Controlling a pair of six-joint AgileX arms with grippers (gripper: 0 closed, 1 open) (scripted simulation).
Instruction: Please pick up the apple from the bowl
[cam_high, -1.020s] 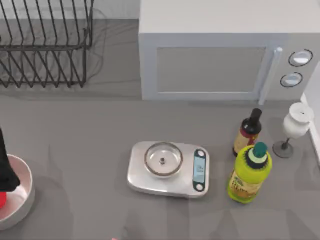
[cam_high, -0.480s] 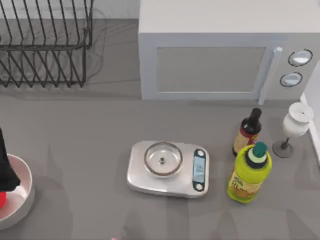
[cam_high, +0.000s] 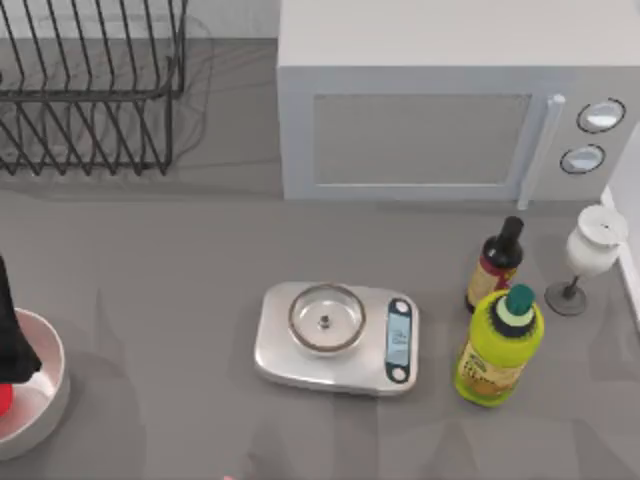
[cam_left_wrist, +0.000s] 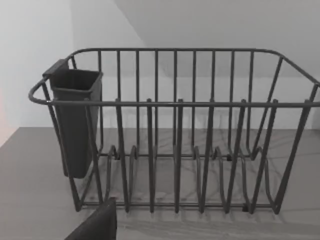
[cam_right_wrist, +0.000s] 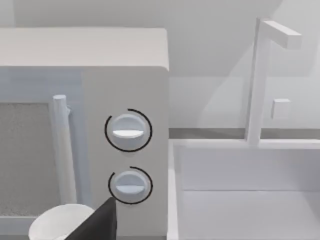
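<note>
One red apple (cam_high: 4, 398) sliver in white bowl (cam_high: 45, 395), left claw (cam_high: 12, 345) above, grip unclear

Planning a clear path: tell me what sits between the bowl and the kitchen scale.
Nothing: in the top view only bare grey table runs from the bowl at the left edge to the scale.

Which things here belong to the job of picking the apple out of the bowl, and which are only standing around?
Belong to the job:
- apple, a red sliver at the top view's left edge
- bowl, white, holding it
- left arm, dark, over the bowl

Only standing around:
- kitchen scale
- microwave
- dish rack
- dark sauce bottle
- green bottle
- wine glass
</note>
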